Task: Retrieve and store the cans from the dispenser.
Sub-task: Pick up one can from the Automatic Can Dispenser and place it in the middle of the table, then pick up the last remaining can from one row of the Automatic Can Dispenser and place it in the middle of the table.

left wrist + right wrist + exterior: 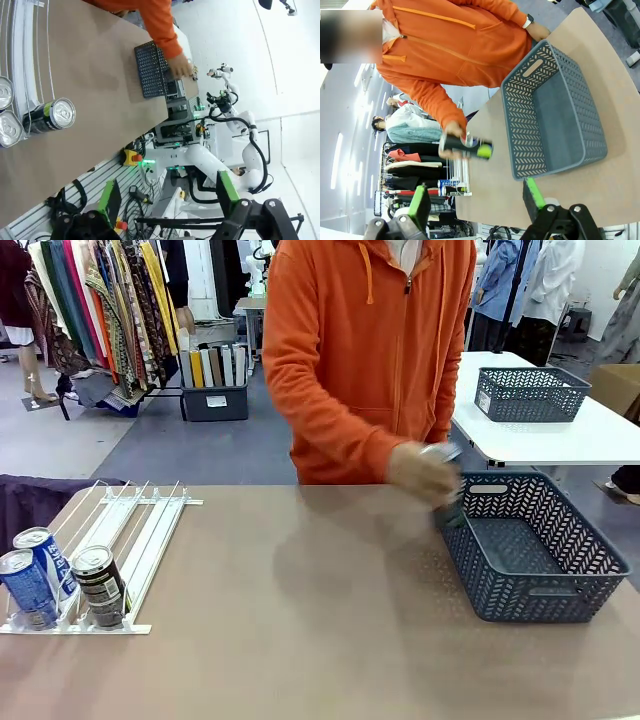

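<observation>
Risk: the held can (pixel 467 146) is roughly upright in the person's hand (pixel 425 472), just beside the basket (pixel 520 595) wall. It could clip the rim and roll across the table (pixel 300 640).
Look: dark body, yellow-green end.
Remaining: two blue-and-white cans (pixel 30 585) and one dark can (pixel 100 585) at the dispenser (pixel 150 530) lip, at 8 o'clock; the basket is at 4 o'clock.
Left gripper (pixel 167 192): fingers spread, empty.
Right gripper (pixel 477 197): fingers spread, empty.

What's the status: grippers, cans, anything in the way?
Left gripper open, right gripper open, both empty. Three cans at dispenser lip. Person's hand holds a dark can at the basket.
</observation>
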Available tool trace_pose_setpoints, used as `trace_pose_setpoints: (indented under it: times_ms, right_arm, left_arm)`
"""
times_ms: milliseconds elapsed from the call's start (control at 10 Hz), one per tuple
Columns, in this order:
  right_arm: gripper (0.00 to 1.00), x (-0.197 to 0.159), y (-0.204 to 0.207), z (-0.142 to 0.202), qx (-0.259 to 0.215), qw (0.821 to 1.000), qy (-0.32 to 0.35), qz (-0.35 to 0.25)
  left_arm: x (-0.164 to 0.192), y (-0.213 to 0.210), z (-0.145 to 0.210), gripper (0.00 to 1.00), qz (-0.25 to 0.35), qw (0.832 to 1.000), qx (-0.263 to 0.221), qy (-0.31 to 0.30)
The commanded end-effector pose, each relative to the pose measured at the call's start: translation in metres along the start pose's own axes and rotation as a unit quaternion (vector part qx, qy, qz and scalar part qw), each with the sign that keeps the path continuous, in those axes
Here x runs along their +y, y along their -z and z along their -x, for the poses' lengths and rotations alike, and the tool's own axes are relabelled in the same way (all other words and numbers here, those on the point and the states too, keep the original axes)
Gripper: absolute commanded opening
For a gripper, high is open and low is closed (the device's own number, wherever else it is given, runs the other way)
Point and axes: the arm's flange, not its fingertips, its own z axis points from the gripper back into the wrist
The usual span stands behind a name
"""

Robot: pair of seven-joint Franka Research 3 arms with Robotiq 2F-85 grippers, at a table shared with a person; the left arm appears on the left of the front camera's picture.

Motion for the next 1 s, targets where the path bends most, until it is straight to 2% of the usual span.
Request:
trace_pose_setpoints:
  times_ms: [0, 900]
  right_arm:
    - [1.0, 0.0012, 0.0011, -0.0021, -0.008, 1.0, -0.012, -0.017]
    - [1.0, 0.0012, 0.0011, -0.0021, -0.008, 1.0, -0.012, -0.017]
  left_arm:
    - [-0.0113, -0.0028, -0.0002, 1.0, 0.01, 1.0, -0.008, 0.015]
    - [-0.0102, -0.0024, 0.001, 1.0, -0.001, 1.0, -0.006, 0.003]
